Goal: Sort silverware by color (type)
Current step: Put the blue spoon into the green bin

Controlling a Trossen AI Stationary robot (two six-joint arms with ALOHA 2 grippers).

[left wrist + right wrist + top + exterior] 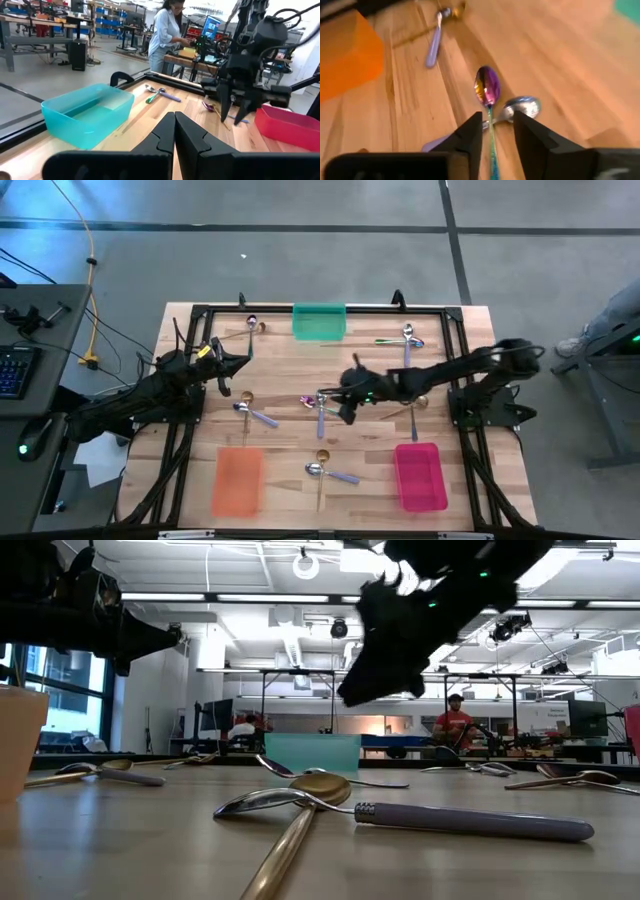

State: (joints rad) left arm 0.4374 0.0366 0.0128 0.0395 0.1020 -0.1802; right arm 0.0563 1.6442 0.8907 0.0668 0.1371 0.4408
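Note:
My right gripper [345,402] hovers open over the table's middle, above two crossed spoons [320,406]. In its wrist view the open fingers [492,142] stand on either side of the greenish handle [491,131] of an iridescent purple spoon [487,86], which lies flat across a silver spoon [522,106] with a lavender handle. In the low view this gripper [372,665] hangs above the tabletop. My left gripper [238,362] waits shut at the table's left, raised; its fingers [175,131] are closed together.
Further pairs of spoons lie at the far left [251,326], far right [407,337], left of middle [246,408] and near edge [320,467]. A teal tray [320,321] sits at the far edge, an orange tray [238,481] and a pink tray [420,476] near. A person [165,35] stands beyond the table.

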